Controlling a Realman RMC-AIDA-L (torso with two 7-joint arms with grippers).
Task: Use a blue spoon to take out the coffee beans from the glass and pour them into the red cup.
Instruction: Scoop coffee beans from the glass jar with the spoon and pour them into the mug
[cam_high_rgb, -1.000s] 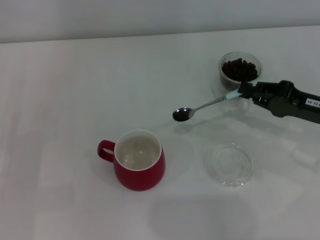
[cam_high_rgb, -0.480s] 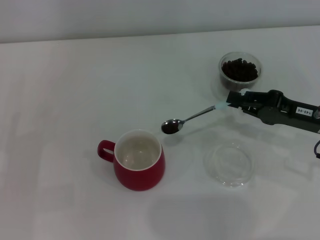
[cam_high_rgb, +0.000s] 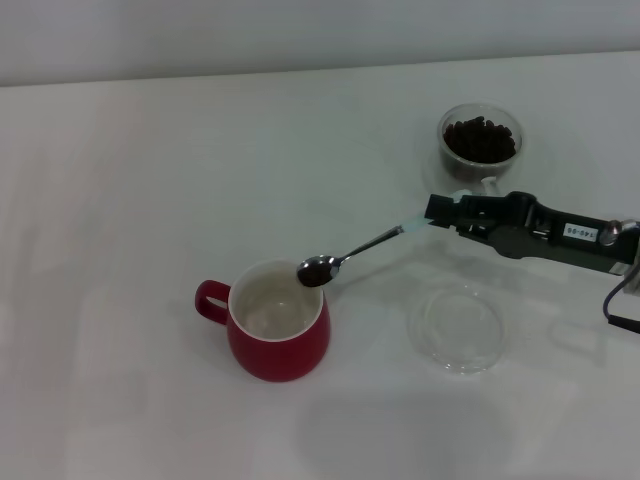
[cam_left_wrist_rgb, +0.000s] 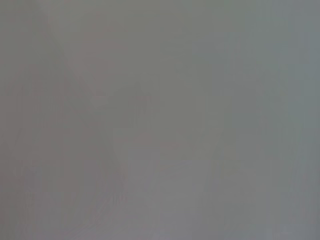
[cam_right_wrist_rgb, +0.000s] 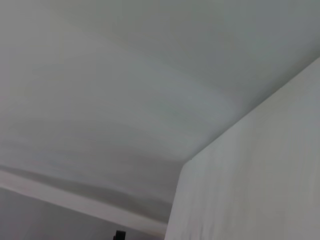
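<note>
In the head view my right gripper (cam_high_rgb: 440, 212) reaches in from the right and is shut on the pale handle of the blue spoon (cam_high_rgb: 362, 247). The spoon's metal bowl holds dark coffee beans (cam_high_rgb: 316, 270) and hangs over the right rim of the red cup (cam_high_rgb: 277, 321), whose white inside looks empty. The glass (cam_high_rgb: 481, 142) with a heap of beans stands at the back right, behind the gripper. My left gripper is out of view. The wrist views show only blank surfaces.
A flat clear round saucer (cam_high_rgb: 458, 329) lies on the white table (cam_high_rgb: 150, 180) to the right of the red cup, below my right arm. The cup's handle points left.
My right gripper has carried the loaded spoon leftward and toward the front, from beside the glass to over the red cup's right rim.
</note>
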